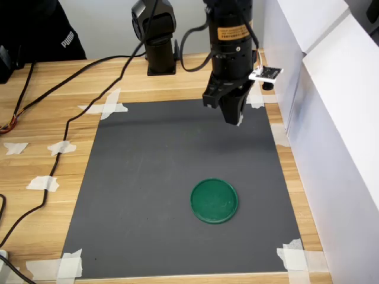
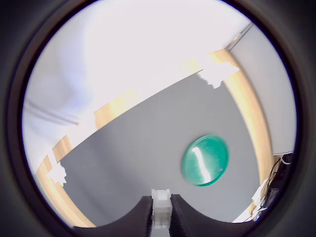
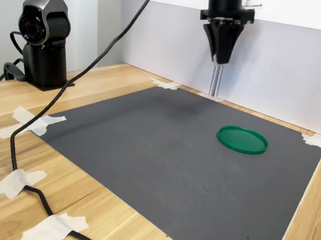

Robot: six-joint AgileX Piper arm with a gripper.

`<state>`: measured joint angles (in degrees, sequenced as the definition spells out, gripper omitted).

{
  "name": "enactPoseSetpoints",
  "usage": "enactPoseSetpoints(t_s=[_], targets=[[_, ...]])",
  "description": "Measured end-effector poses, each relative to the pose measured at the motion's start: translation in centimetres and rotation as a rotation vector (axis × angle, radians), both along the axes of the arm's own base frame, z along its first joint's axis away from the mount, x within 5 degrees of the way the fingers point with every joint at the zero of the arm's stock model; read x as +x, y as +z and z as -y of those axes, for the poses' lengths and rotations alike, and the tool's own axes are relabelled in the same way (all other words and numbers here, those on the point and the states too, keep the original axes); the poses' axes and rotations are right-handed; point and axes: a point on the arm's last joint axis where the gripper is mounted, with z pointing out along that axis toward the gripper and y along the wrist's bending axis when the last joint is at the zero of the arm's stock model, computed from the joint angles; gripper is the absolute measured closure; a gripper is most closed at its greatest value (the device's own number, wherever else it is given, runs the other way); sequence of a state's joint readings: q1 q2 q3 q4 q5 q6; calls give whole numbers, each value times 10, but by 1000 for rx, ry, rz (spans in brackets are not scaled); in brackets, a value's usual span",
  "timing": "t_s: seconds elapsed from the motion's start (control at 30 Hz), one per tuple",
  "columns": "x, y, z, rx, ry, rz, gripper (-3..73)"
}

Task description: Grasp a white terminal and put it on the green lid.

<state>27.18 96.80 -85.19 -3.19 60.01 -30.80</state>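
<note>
Gripper (image 2: pixel 161 213) clamped on white terminal (image 2: pixel 161 202), raised

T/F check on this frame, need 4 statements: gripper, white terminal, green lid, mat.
1. The gripper is shut on the white terminal. True.
2. The white terminal lies on the green lid. False: the lid is bare; the terminal is between the fingers, up in the air.
3. The green lid sits on the dark mat. True.
4. The gripper touches the mat. False: in the second exterior view it hangs well above it.
</note>
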Motion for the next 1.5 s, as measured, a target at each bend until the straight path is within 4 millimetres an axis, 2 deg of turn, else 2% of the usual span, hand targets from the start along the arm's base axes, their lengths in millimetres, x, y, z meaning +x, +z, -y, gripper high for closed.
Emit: enactPoseSetpoints(t_s=[0.1, 0.2, 0.3, 0.5, 0.63, 0.77, 1.07, 1.2, 1.4, 1.5], targets=[[17, 6, 9, -1, -41, 26, 611], [35, 1, 20, -17, -81, 28, 611], [51, -14, 24, -42, -101, 5, 611], [70, -54, 18, -73, -100, -54, 611], [78, -77, 15, -86, -97, -84, 611], [82, -89, 14, -92, -97, -100, 611], [86, -95, 13, -85, -127, -92, 591], [87, -99, 13, -94, -128, -90, 497], [88, -99, 13, -83, -162, -83, 220], [88, -97, 14, -79, -174, -79, 124]])
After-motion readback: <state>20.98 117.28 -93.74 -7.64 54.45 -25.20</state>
